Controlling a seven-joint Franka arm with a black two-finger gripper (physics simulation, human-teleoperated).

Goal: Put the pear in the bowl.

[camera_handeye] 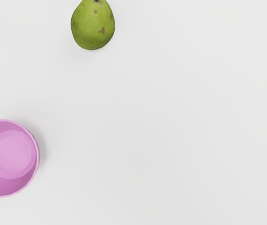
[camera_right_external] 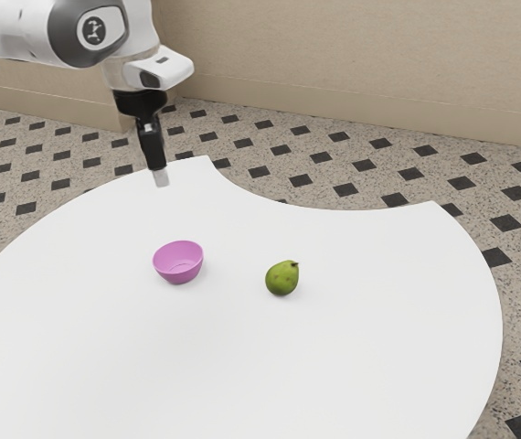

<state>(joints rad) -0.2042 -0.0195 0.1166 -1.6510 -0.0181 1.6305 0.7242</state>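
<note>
The wrist view is cutting off one side of the bowl [camera_handeye: 11, 157] and the tip of the pear [camera_handeye: 92, 26], which is lying on the table [camera_right_external: 352, 366] near the bowl. The gripper [camera_right_external: 158, 171] is pointing down, high above the tabletop; its jaw opening isn't discernible, and it is visibly holding nothing.

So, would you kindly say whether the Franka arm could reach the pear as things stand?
Probably yes: the pear sits in the open on the table, with nothing over it, and the bowl stands apart from it. The end effector hangs raised, seemingly free to approach.
</note>
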